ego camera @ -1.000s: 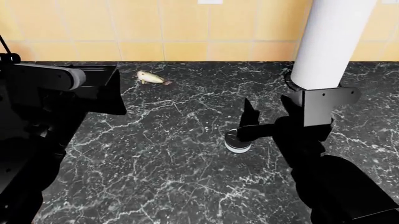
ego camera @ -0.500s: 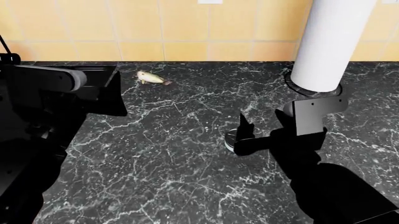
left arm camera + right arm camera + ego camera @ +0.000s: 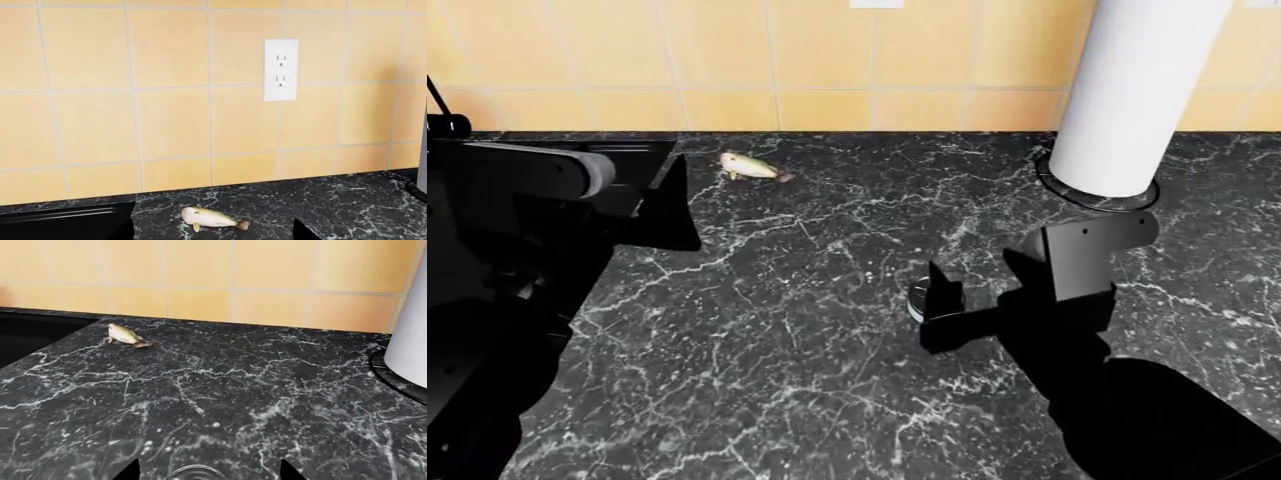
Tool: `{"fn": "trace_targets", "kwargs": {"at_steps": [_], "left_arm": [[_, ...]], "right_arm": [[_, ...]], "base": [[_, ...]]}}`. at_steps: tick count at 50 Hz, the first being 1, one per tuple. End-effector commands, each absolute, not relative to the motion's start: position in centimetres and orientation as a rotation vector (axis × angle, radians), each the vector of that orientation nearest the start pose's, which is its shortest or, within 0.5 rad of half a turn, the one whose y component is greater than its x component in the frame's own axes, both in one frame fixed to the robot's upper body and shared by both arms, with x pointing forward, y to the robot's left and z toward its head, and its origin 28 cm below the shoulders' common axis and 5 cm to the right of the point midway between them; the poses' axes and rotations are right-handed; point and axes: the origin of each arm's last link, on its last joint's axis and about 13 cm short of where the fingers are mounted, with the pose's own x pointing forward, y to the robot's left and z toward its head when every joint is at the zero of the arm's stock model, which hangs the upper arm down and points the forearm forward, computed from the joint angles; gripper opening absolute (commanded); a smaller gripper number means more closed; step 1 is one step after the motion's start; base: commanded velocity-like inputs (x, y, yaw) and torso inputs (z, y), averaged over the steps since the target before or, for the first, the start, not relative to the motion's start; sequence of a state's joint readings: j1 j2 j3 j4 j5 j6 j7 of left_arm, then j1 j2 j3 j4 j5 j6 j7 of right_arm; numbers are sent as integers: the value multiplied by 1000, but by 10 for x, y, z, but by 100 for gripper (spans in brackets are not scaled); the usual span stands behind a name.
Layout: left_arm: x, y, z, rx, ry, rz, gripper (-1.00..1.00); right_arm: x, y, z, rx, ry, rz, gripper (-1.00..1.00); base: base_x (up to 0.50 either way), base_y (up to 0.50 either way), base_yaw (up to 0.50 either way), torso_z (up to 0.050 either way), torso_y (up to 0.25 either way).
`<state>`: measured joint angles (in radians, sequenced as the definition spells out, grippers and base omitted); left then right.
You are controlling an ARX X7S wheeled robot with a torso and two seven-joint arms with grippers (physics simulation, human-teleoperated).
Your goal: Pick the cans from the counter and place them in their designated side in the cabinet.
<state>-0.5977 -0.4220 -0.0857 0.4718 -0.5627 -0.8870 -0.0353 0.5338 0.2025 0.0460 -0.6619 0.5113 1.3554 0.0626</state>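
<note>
Our right tool (image 3: 938,300) is low over the bench (image 3: 801,340), its dark fingers still short of the squat can (image 3: 918,299), of which only a sliver shows at the head view's centre. In the right wrist view the two fingertips (image 3: 130,471) stand well apart with the can's rounded top (image 3: 195,473) between them, so the tool is open and facing the can, not yet around it. The left tool (image 3: 674,205) hangs over the bench's left part, near the edge where the marble meets the glossy black stove top (image 3: 33,332) (only its finger ends show in the left wrist view, so we cannot tell how far it is open, and nothing is seen in it).

Between the two tools lies a broad bare stretch of marble. Toward the tiled wall (image 3: 167,100), a small pale lump (image 3: 751,167) lies by the back edge, well apart from the can. The paper-towel roll (image 3: 1134,90) stands upright on its dark base at the back right, near our right arm. A wall socket (image 3: 280,70) sits above the bench. We see only one can here.
</note>
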Motion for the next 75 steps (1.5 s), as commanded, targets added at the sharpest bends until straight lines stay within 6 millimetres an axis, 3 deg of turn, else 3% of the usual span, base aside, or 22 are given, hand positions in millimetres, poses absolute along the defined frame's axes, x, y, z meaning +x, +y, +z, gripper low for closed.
{"fn": "trace_targets", "kwargs": {"at_steps": [1,27,75], "left_arm": [[268,276,215,11,-168,-154,100],[267,276,214,11,-167,-151,100],[267,278,214,7,-166,-141,100]], "right_arm": [[234,-111,183,1,205,303,100],[219,-113,184,-33,260,357,100],[233,-114,165,-31,332,346,100]], "base": [[0,0,0,0,0],[0,0,0,0,0],[0,0,0,0,0]]}}
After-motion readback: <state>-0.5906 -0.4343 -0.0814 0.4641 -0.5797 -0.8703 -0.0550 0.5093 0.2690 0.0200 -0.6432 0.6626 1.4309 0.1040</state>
